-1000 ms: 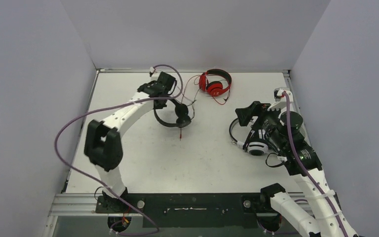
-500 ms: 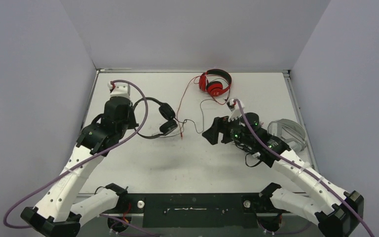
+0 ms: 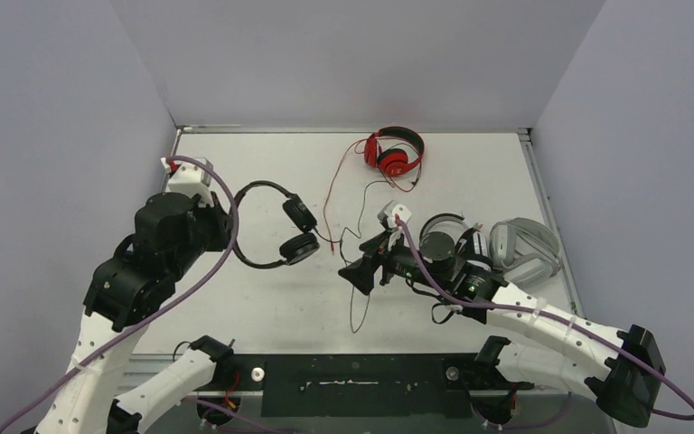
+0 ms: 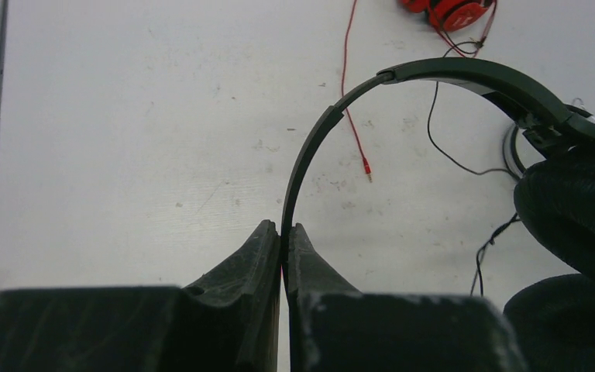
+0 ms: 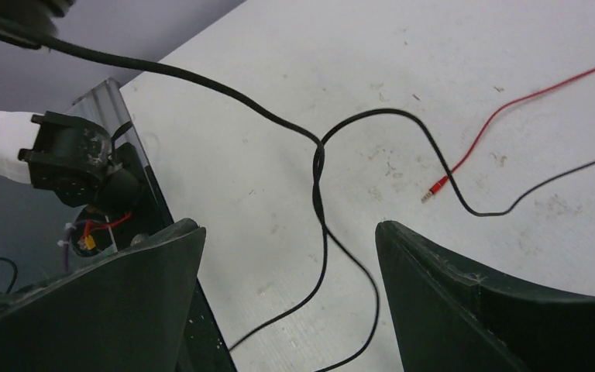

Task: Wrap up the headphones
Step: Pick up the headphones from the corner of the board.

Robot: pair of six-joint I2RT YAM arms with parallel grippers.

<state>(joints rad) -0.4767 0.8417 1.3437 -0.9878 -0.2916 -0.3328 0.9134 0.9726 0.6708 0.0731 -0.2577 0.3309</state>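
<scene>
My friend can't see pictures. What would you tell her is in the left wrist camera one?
The left pincer is shut on the thin band of the black headphones, whose ear pads fill the right edge. Behind, on the white table, lie a red cable with its plug and, at the top, the red headphones.

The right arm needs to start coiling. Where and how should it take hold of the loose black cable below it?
Probably at the twisted stretch of the black cable, coming in nearly level from the right: the open right tool straddles it, and the strands run lengthwise between the fingers, so closing pinches both.
</scene>
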